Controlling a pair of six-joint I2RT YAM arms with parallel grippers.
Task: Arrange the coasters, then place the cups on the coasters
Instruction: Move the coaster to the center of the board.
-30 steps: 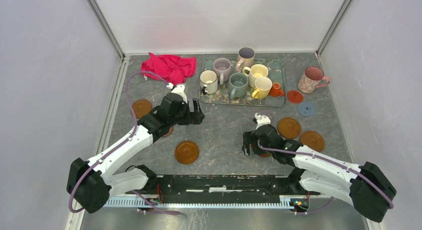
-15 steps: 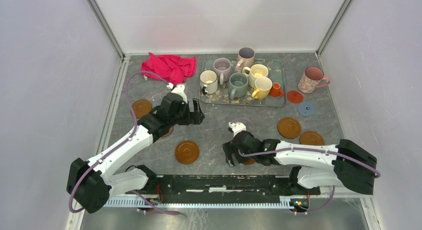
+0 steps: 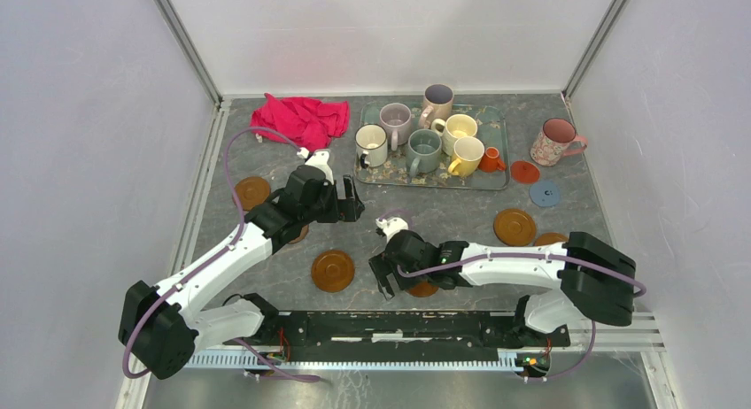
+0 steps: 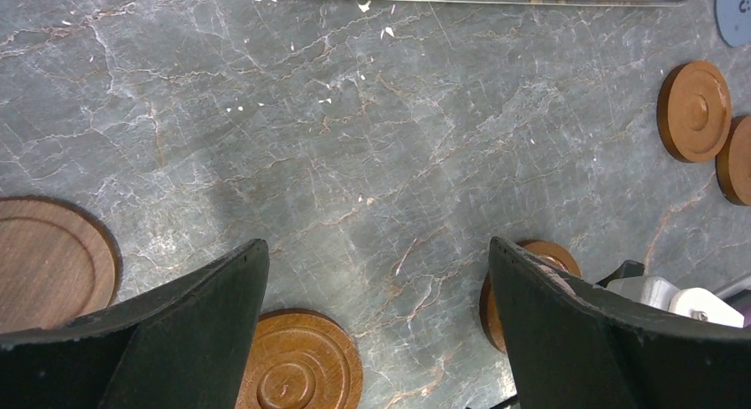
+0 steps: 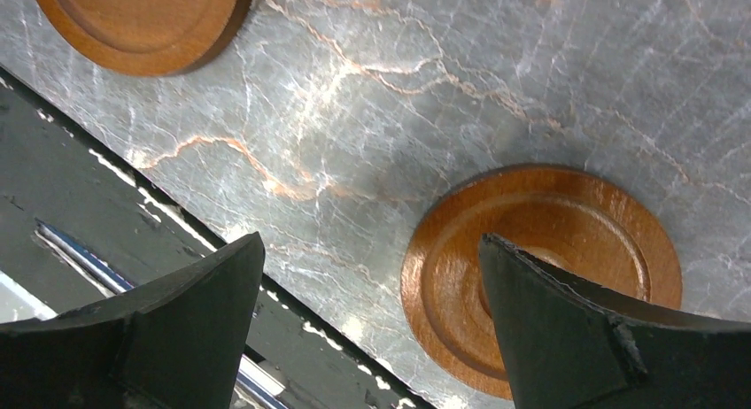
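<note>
Right pincer (image 3: pixel 383 276): spread wide, nothing held, low at lower centre beside an amber coaster (image 3: pixel 423 288) lying close to the near edge of the tabletop (image 3: pixel 416 205). Left pincer (image 3: pixel 352 199): equally spread and empty, left of centre.

Risk: in the right wrist view one finger is seen overlapping the disc. The glossy rim may be pressed rather than straddled, and the coaster skidded toward the black rail (image 3: pixel 398 325).

Risk: the cups are packed tight on the tray (image 3: pixel 434 184), so a neighbour may be knocked when one is lifted.

Coasters counted: eight.
- five amber
- one dark brown coaster (image 4: pixel 44 258)
- one red coaster (image 3: pixel 524 171)
- one blue coaster (image 3: pixel 545 193)

Cups counted: eight.
- seven on the tray, upper centre
- one floral cup (image 3: pixel 556 142), upper right
</note>
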